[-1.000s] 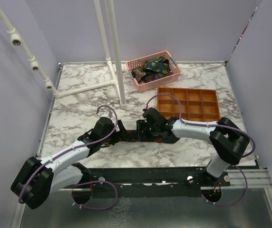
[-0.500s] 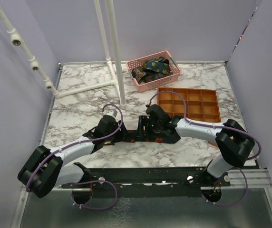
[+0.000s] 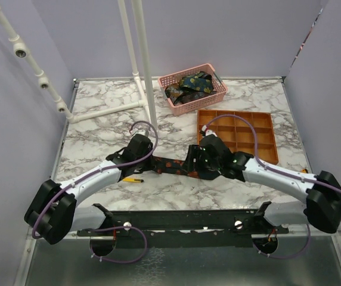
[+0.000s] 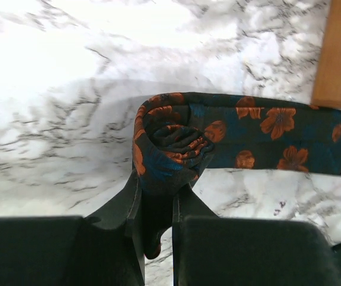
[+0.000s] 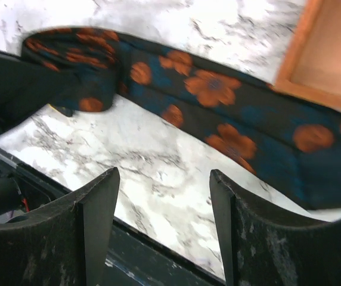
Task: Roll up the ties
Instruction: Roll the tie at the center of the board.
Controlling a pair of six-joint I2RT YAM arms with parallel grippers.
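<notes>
The orange tray with its little boxes sits on the marble table. Behind the tray and a bit to its left is a pink basket with more ties piled inside. Left of the tray stands a white pipe stand. Far to the left of the tray, by my left arm, lies a small yellow and black thing. I cannot tell what it is.

The flower tie is dark with orange flowers. It lies on the table in front of the tray's near left corner. Its flat end is right by that corner, and I cannot tell if it touches the tray. The end away from the tray is wound into a small roll.

My left arm lies low and long, and it reaches in from the left toward the tray. My left gripper is pressed together and pinches the roll.

My right arm comes in from the right and crosses over the tray's near edge, so it hides part of it. My right gripper is close to the tray's near left corner. Its fingers are spread wide with only bare table between them, on the near side of the tie. My two grippers are near each other, with a bit of the tie between them.
</notes>
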